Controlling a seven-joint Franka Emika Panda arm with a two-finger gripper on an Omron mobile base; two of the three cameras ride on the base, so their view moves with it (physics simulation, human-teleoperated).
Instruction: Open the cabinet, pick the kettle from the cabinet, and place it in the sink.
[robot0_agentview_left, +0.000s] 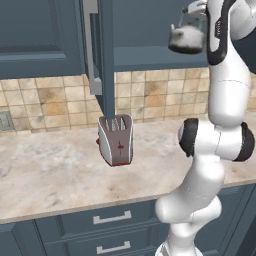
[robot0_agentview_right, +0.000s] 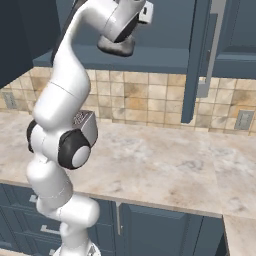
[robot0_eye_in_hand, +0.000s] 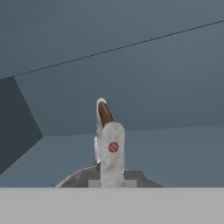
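- While the cabinet (robot0_agentview_left: 107, 55) door stands open edge-on above the counter (robot0_agentview_left: 50, 170), the kettle (robot0_agentview_left: 186, 39) hangs from the gripper, lifted off the cabinet's bottom shelf, up beside the arm.
- Seen from the hand, the gripper (robot0_eye_in_hand: 109, 144) is clenched on the kettle's arched, brown-topped handle (robot0_eye_in_hand: 104, 113), fingers pinched tight with the kettle's rounded top just below them.
- From the right, the kettle's dark underside (robot0_agentview_right: 116, 46) shows at the shelf's front edge, under the wrist.
- Handling, as I judge it: a small metal kettle is stiff and fairly light, and won't crush, but the body is smooth and round, so it would slip from a side grip.
- That handle is the right place to hold; taken at the middle of the arch, the kettle should hang level rather than tip toward the spout (robot0_agentview_left: 176, 29).
- Hung like this it may swing, so a slow carry seems wise, keeping clear of the open door and the toaster (robot0_agentview_left: 116, 140) below.
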